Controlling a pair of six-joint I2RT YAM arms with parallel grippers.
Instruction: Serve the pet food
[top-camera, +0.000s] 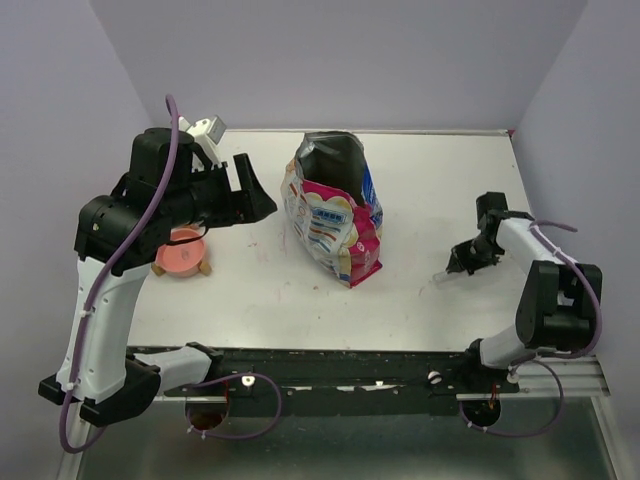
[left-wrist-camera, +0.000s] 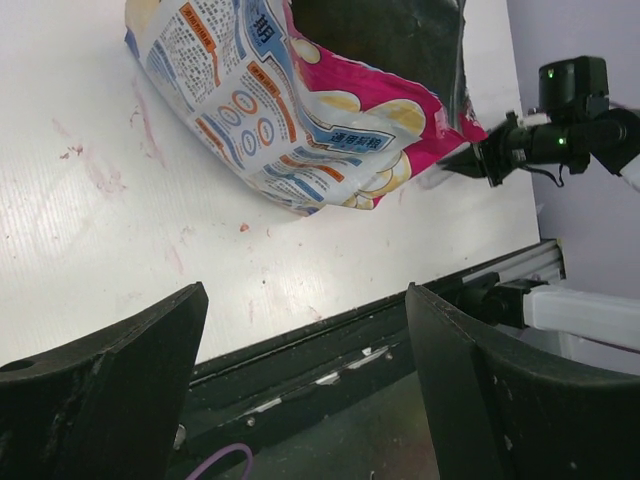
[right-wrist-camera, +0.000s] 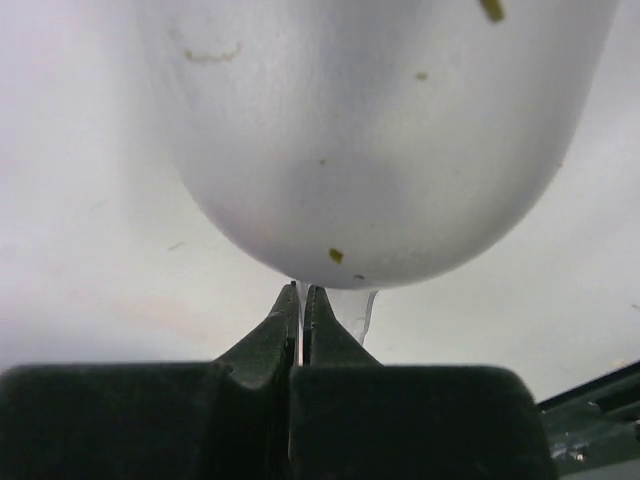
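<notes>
- Right gripper (right-wrist-camera: 302, 300) is pinched tight on the thin clear handle of the plastic scoop (right-wrist-camera: 370, 150). The two fingers meet with only that sliver between them.
- Its wrist view is filled by the scoop's pale, rounded bowl, which carries a few tiny brownish specks. Whether these are crumbs of kibble cannot be told.
- From above, this gripper sits low near the right edge of the desk (top-camera: 250, 290), about midway between the near and far edges and well apart from the bag.
- Left gripper (left-wrist-camera: 305, 300) has its jaws spread wide with nothing between them. It is held above the desk's left half, between the bowl and the bag, with its fingers pointing towards the bag.
- A glossy pink, white and blue bag (top-camera: 335, 220) stands slumped in the middle of the desk, its open mouth turned to the far edge.
- Pet food pellets cannot be made out. The bag's mouth shows only a dark interior, so any food there is hidden.
- A salmon-pink bowl (top-camera: 180, 255) rests on a small wooden stand near the left edge, partly covered by the left arm. Nothing can be seen in its visible part.
- Faint reddish smears (left-wrist-camera: 100, 170) mark the white surface on the near side of the bag.
</notes>
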